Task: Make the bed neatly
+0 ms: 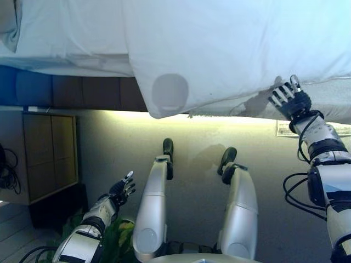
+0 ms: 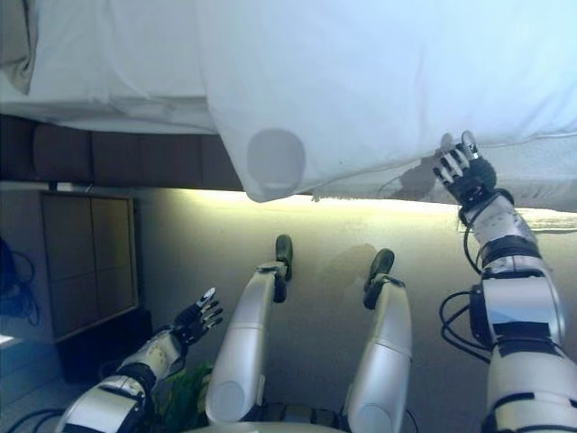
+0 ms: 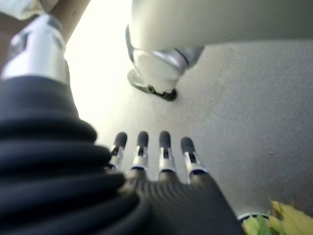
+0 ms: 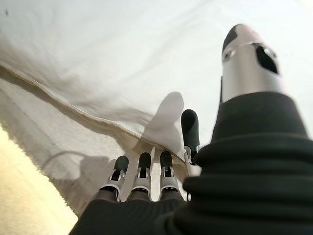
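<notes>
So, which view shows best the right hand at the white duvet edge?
Right wrist view: right hand fingers reach the white duvet hem. Eye views show it smaller; left wrist view shows only a bit of the duvet, not the right hand.

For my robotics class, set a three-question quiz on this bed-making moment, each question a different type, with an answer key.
1. True or false: the left hand grips the white duvet.
2. Which hand reaches the duvet's hanging edge? A) left B) right C) neither
3. Fill in: the left hand hangs low over the ____.

Key: 1 false; 2 B, the right hand, fingers straight; 3 floor.
</notes>
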You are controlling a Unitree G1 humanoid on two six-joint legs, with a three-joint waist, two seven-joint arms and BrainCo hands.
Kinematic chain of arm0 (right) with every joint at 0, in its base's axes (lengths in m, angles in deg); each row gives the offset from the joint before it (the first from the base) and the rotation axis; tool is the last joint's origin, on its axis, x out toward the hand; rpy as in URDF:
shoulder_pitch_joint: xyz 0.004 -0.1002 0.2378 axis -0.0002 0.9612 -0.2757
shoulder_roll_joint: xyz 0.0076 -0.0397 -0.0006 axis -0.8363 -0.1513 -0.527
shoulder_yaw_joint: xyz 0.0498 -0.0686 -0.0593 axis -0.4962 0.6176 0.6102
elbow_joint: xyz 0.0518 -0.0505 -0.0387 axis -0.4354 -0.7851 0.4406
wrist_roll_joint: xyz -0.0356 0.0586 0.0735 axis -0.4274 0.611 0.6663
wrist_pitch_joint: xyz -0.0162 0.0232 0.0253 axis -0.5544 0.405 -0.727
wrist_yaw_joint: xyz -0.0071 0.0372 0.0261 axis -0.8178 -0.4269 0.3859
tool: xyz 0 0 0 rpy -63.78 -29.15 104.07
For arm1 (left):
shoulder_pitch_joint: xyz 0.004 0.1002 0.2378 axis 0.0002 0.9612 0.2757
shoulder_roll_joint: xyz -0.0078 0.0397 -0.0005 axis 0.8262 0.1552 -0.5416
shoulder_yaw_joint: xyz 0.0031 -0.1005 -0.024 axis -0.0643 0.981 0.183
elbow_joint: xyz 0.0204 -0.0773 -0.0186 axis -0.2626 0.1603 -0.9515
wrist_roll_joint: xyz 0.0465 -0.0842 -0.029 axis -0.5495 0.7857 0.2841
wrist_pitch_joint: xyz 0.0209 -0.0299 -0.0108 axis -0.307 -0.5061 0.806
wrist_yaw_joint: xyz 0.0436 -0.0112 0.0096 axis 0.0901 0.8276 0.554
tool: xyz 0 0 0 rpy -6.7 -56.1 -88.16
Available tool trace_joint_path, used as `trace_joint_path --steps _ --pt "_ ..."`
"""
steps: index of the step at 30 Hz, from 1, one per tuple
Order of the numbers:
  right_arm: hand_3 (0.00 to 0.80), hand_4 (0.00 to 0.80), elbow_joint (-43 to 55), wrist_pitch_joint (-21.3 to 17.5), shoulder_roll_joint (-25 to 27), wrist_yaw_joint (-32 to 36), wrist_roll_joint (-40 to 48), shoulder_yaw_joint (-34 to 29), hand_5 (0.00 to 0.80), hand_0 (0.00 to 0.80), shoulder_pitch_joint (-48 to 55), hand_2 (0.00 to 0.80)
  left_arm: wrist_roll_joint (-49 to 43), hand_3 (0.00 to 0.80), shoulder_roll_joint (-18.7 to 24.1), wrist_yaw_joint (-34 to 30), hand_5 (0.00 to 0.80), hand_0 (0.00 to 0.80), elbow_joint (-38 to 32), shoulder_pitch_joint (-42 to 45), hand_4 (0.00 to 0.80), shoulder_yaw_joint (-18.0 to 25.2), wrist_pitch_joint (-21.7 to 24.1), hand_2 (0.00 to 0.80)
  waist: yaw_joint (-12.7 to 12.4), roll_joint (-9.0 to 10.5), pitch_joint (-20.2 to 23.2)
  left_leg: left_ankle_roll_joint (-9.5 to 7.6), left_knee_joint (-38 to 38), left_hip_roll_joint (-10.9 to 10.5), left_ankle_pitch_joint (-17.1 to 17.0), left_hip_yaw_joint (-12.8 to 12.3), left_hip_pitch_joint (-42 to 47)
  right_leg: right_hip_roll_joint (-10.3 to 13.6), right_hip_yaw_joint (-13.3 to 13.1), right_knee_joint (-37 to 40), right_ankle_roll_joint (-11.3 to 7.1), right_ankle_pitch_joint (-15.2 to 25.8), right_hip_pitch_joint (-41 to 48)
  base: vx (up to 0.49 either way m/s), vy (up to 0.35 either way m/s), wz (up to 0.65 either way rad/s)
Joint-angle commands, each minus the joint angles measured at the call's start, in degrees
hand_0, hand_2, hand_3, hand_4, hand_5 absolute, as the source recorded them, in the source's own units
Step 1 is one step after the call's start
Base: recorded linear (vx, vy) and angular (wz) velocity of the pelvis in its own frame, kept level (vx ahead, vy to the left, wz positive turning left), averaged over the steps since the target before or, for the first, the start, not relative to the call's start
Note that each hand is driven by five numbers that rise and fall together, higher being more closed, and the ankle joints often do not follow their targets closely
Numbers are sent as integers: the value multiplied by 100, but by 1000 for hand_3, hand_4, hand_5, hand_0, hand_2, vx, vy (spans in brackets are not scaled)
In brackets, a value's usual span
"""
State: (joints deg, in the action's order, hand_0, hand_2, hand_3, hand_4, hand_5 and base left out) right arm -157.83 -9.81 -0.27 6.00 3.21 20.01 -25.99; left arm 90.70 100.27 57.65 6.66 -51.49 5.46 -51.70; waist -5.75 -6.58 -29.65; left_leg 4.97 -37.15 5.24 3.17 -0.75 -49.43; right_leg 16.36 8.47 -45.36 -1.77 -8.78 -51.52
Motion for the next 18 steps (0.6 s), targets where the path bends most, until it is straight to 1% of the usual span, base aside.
trace_joint_path --steps 1,6,14,18 --pt "0 0 28 30 475 40 -128 210 0 0 -288 0 135 0 57 38 0 0 -64 505 0 14 13 0 0 -219 -12 -195 -455 186 480 71 -212 84 -296 -124 -116 -39 -185 40 -32 3" --pt "0 0 8 262 572 111 -210 362 0 0 -500 0 157 0 96 51 0 0 -164 595 0 -30 27 0 -68 -206 -13 -186 -397 188 383 144 -436 35 -299 -231 -83 -64 -435 19 -27 2" --pt "0 0 6 358 636 197 -238 475 0 0 -668 0 132 0 131 -54 0 0 -249 806 0 27 59 0 -124 -283 -15 -155 -397 197 281 212 -644 43 -335 -424 -53 -128 -685 0 0 0" --pt "0 0 18 321 686 368 -239 508 0 0 -786 0 131 0 137 -92 0 0 -334 888 0 -17 87 0 -154 -313 -15 -133 -360 199 237 228 -712 39 -342 -443 -53 -137 -768 0 0 0"
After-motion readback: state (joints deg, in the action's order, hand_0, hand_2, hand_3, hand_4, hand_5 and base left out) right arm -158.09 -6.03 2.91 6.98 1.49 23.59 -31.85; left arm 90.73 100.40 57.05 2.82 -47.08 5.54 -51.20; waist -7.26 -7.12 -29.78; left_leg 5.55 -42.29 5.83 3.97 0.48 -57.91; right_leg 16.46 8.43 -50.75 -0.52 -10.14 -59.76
